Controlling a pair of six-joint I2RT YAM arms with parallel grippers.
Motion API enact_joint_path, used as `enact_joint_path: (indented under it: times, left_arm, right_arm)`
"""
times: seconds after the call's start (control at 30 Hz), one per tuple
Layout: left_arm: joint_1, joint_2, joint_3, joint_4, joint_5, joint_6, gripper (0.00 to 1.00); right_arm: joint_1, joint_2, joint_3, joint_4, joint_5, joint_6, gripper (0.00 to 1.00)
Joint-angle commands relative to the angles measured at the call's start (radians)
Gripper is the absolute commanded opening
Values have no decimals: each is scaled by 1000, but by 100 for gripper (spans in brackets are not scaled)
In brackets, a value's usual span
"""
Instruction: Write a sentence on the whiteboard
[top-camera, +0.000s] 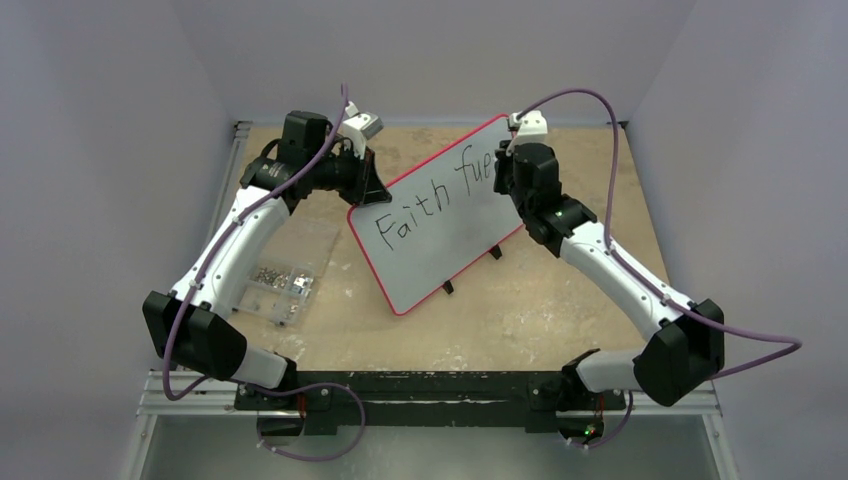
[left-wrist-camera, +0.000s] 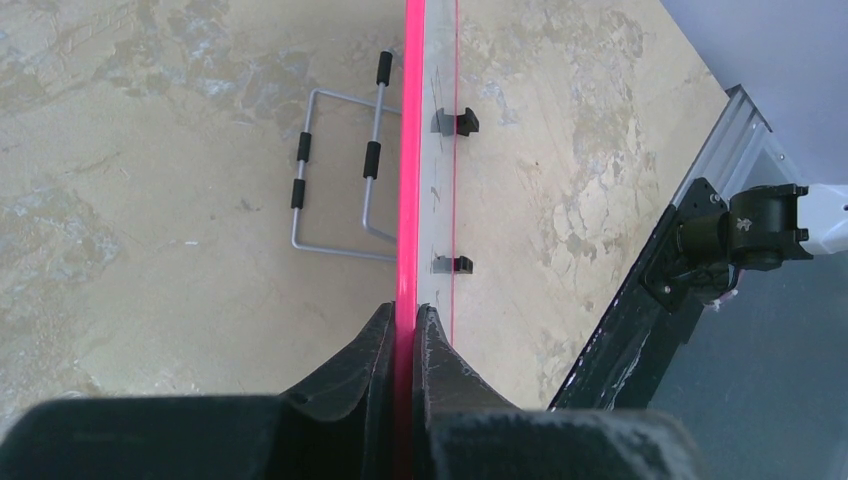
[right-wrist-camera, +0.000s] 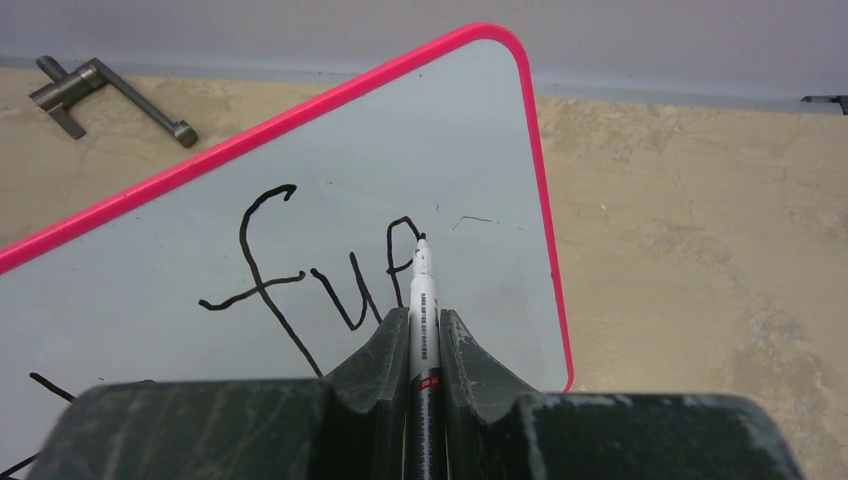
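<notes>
On the bench (top-camera: 560, 310), the left end effector (left-wrist-camera: 408, 322) is clamping the red rim of the tilted whiteboard (top-camera: 430, 265) while the right end effector (right-wrist-camera: 424, 325), pinching a marker (right-wrist-camera: 423, 285), is writing the sentence (top-camera: 425, 205) at "fue", a stroke likely needing light, even tip pressure and a steady board.

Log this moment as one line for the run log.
left gripper: shut on whiteboard rim | right gripper: shut on marker, tip at last letter | sentence: reads "Faith fue" | status: unfinished
</notes>
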Motion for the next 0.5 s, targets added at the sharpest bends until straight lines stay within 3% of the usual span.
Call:
enact_joint_path:
  times: [0.0, 0.47]
  left_arm:
    - [9, -48, 9, 79, -70, 56, 0]
    - [8, -49, 11, 77, -68, 56, 0]
  right_arm:
    - [-2, -32, 48, -13, 47, -8, 0]
    - [-17, 38, 150, 3, 35, -8, 0]
